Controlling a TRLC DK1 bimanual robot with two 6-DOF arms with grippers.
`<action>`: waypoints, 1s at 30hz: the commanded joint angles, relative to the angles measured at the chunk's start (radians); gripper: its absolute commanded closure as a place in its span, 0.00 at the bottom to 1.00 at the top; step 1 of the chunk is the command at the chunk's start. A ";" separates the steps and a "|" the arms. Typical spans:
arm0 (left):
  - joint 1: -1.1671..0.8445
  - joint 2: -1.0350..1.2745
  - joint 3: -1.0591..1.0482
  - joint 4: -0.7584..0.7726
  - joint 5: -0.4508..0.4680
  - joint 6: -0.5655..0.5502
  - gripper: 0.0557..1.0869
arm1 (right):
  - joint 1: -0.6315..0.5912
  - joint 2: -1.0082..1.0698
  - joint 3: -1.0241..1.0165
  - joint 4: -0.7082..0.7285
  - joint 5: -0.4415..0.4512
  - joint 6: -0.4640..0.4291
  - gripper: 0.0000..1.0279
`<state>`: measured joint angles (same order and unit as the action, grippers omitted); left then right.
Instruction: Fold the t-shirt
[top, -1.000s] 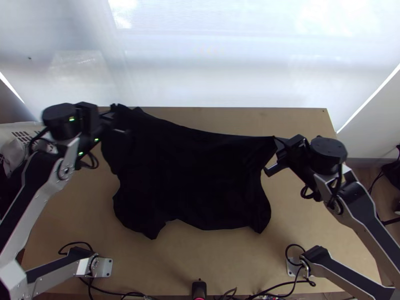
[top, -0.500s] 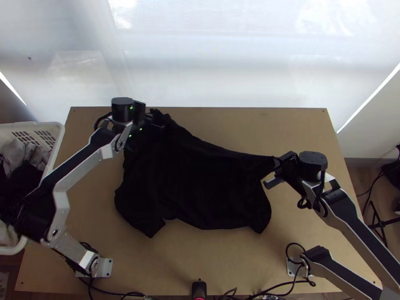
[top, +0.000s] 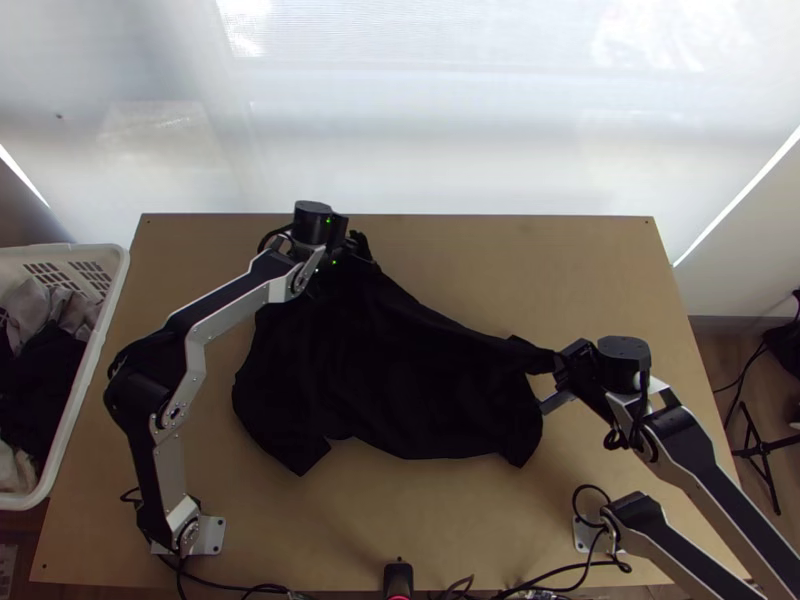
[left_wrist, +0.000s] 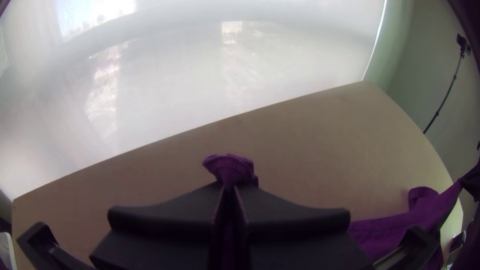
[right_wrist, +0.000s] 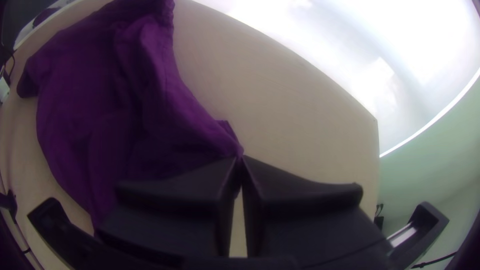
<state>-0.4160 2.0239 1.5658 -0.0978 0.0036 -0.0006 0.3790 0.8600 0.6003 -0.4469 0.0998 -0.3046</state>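
The t-shirt (top: 390, 380) looks black in the top view and lies loosely spread at the table's middle, its far edge slanting between the two grippers. At its far left corner my left gripper (top: 350, 250) holds it; in the left wrist view that gripper (left_wrist: 229, 192) is shut on a bunched bit of the purple-looking cloth (left_wrist: 230, 169). At the shirt's right side my right gripper (top: 558, 375) pulls a corner taut. In the right wrist view the right gripper (right_wrist: 240, 162) is closed on the tip of the cloth (right_wrist: 165, 115).
A white basket (top: 108, 300) with clothes stands beyond the table's left edge. Bare wood (top: 520, 255) shows along the far side of the table (top: 600, 290). Cables (top: 550, 590) and a small black device (top: 398, 578) are at the near edge.
My left gripper has moved right across the far side, drawing the shirt's left corner with it. My right gripper has come somewhat nearer with its corner, and the far edge slants more.
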 joint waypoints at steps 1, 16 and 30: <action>-0.026 0.042 0.045 -0.013 -0.004 -0.039 0.91 | 0.000 -0.045 -0.019 0.002 -0.005 -0.007 0.61; 0.086 -0.355 0.008 -0.370 0.007 -0.045 0.06 | 0.003 0.197 0.334 0.024 -0.008 -0.019 0.05; 0.111 -0.657 -0.266 -0.675 0.042 0.024 0.06 | 0.072 0.568 0.590 -0.044 -0.118 0.062 0.05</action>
<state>-0.2859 1.4925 1.4136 -0.6399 0.0216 -0.0124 0.4118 1.3018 1.1297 -0.4690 0.0082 -0.2691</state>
